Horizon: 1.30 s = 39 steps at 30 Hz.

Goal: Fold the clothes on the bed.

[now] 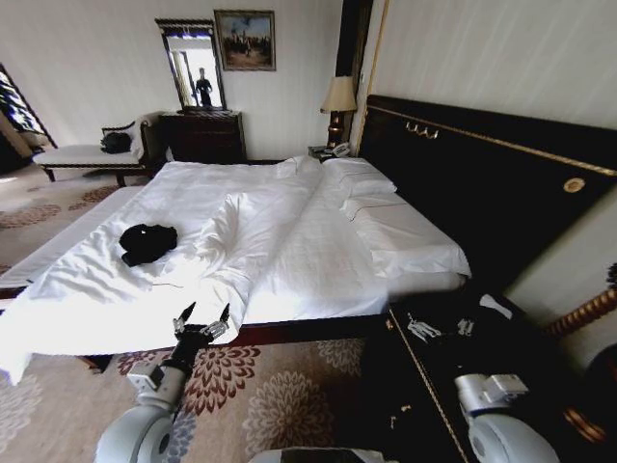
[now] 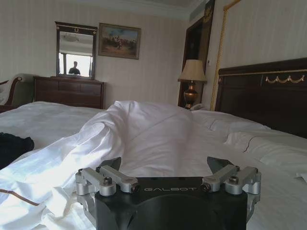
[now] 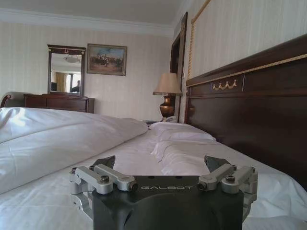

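- One bed (image 1: 318, 251): white sheets, dark headboard (image 1: 482, 183), rumpled duvet (image 1: 231, 241) bunched in a ridge down the middle.
- One garment, the clothes (image 1: 147, 242): black, lying in a crumpled heap on the bed, on the side away from the headboard, near the foot edge. Not folded. In the left wrist view a dark bit of the clothes (image 2: 13, 147) shows left of the duvet ridge.
- Pillows: at least two visible, stacked against the headboard (image 1: 362, 178).
- One lamp (image 1: 338, 101) beside the headboard, on the far side of the bed.
- One dresser (image 1: 202, 135) with one mirror (image 1: 193, 66) above it and one painting (image 1: 245, 40) next to the mirror, on the far wall beyond the bed.
- One bench (image 1: 92, 154) with a small black bag (image 1: 117, 142) on it, well apart from the bed.
- Two grippers.
- Left gripper (image 1: 201, 318): at the near side edge of the bed, just beside the hanging sheet, well apart from the clothes. Jaws spread wide, holding nothing, touching nothing; left wrist view confirms (image 2: 164, 168).
- Right gripper (image 3: 160, 166): low over the bed on the headboard side, pointing along the mattress toward the pillows. Jaws spread wide, empty.
- Right arm (image 1: 496, 415) is by the dark nightstand next to the headboard.
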Tool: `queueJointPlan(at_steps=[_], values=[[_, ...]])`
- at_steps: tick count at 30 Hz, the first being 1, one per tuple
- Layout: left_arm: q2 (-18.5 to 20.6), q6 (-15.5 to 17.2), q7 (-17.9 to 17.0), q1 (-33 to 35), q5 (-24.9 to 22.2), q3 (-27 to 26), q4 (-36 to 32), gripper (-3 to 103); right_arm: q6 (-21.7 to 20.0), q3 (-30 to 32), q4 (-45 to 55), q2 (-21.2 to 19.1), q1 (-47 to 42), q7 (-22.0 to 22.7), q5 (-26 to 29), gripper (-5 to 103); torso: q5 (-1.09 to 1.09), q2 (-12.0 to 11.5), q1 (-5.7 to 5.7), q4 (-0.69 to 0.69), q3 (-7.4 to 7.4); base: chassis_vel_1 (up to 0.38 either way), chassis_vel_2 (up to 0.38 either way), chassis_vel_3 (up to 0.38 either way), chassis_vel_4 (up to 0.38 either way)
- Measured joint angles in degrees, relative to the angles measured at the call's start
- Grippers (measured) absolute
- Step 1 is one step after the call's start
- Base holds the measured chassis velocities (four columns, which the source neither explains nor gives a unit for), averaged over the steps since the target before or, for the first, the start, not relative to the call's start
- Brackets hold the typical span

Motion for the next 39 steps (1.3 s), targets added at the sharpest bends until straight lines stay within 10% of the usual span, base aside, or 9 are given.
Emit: queueJointPlan(at_steps=[39], values=[[0.1,-0.1,0.0,0.6,-0.1,-1.3,-0.3,100,0.8,-0.4,0.1,0.4,-0.1,0.1,-0.8,100,0.0,0.0,-0.03,-0.02,-0.02,-0.151,0.152,0.158,-0.15]])
